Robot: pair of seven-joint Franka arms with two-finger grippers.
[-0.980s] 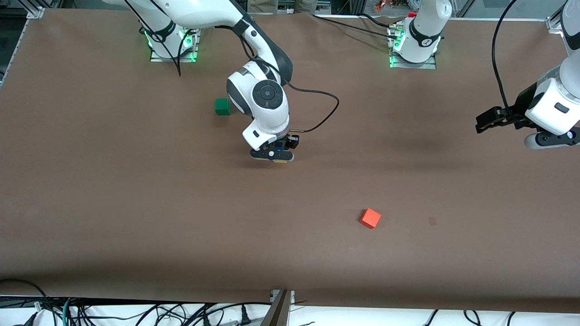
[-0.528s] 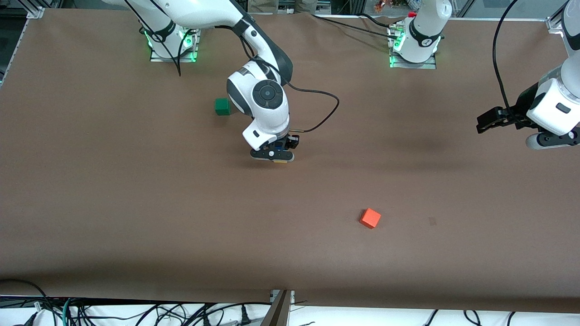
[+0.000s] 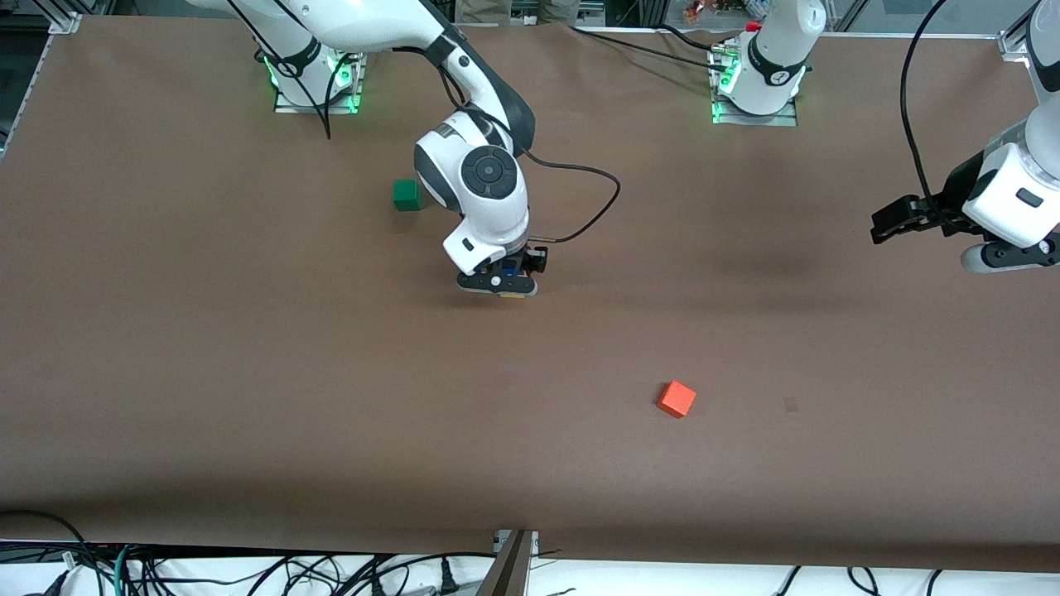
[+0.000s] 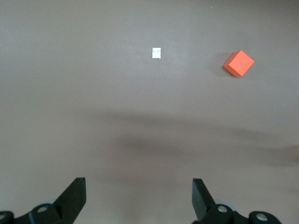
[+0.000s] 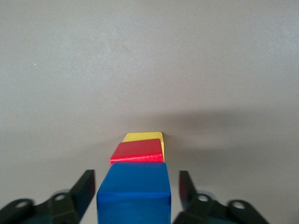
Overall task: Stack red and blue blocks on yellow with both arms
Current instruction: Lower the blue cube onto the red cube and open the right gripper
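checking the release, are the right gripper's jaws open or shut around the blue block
Open. In the right wrist view the right gripper has a visible gap each side of the blue block, which tops the red block and yellow block.

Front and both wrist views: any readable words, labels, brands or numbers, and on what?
None can be read.
The blue block, red block, yellow block, orange cube and green cube have plain faces.
The white patch on the table shows no legible marks.
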